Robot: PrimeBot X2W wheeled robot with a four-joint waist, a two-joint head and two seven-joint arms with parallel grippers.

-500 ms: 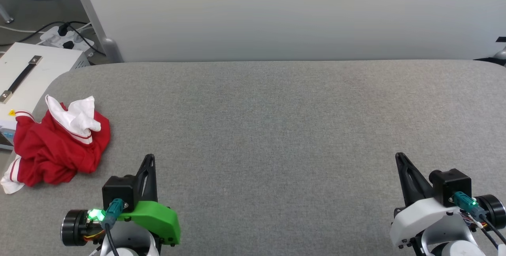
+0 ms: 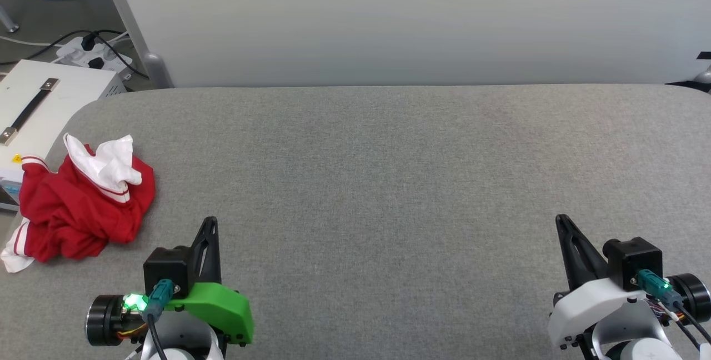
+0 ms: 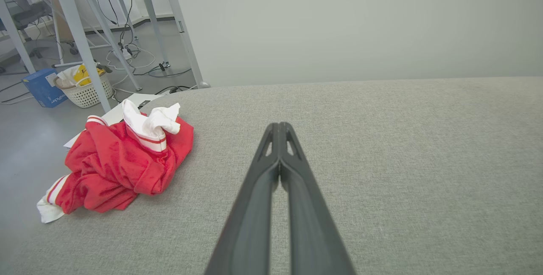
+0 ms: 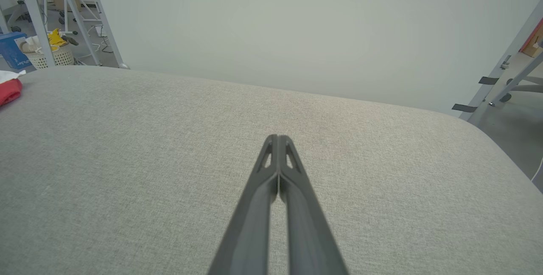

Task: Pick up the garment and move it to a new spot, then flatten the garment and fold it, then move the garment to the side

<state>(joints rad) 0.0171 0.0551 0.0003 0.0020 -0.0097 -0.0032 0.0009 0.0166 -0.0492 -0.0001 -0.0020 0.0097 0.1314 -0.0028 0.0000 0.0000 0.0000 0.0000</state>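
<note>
The garment [image 2: 83,210] lies bunched at the desk's [image 2: 389,182] left edge.
The left claw [image 2: 210,222] and right claw [image 2: 561,220] sit clenched, empty (neither touching it); a shallow pinch could drag it overboard.

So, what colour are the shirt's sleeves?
White sleeves with red striped trim, on a red shirt. Left wrist view shows it best.
</note>
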